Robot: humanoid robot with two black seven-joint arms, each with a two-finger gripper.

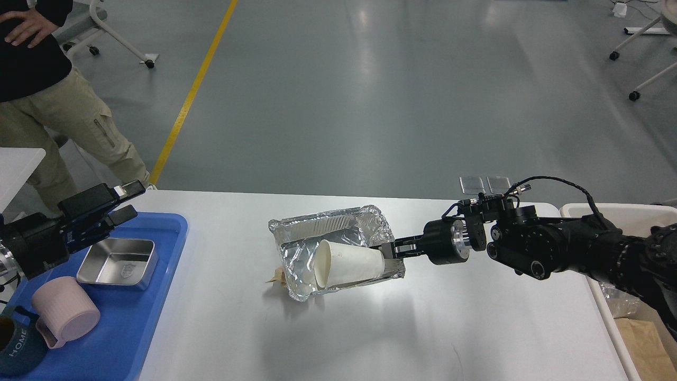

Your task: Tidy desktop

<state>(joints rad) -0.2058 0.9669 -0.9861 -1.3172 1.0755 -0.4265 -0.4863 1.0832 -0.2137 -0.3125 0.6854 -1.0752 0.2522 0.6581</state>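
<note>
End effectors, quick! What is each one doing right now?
Left end effector: open, holding nothing, above the blue tray.
Right end effector: closed on the foil tray, which holds a paper cup.

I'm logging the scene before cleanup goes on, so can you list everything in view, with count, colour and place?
desktop: one, white, fills the lower view
foil tray: one, silver, crumpled, desktop centre
paper cup: one, white, on its side in the foil tray
brown scrap: one, tan, sticking out at the foil tray's left edge
blue tray: one, left edge of desktop
steel box: one, silver, in the blue tray
pink mug: one, on its side in the blue tray
dark mug: one, teal, blue tray's near corner
beige bin: one, right of desktop
bystander: one, khaki trousers, far left
left gripper: black, jaws open, over the blue tray
right gripper: black, jaws on the foil tray's right rim
</note>
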